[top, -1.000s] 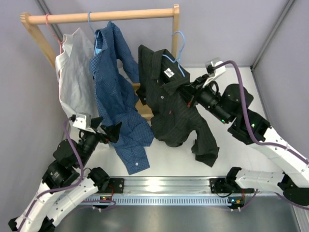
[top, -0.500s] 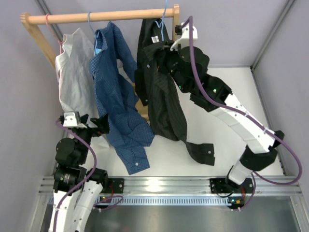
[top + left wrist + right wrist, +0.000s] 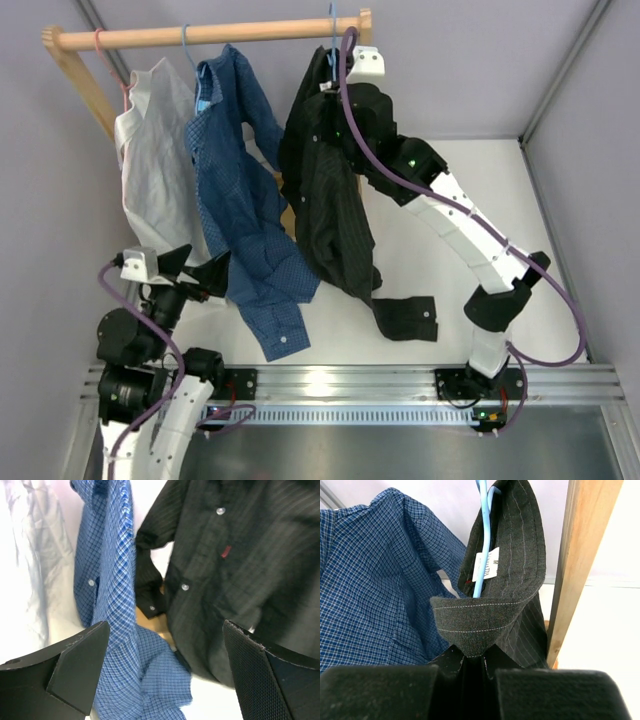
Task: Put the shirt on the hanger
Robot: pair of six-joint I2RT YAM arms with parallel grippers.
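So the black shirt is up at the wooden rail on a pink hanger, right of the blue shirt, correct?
No. The hanger inside the collar of the black shirt is light blue, not pink; the right wrist view shows it. The shirt is up at the wooden rail, right of the blue shirt.

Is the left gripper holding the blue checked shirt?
No, the left gripper stands wide open, and the blue checked shirt hangs beyond its fingers.
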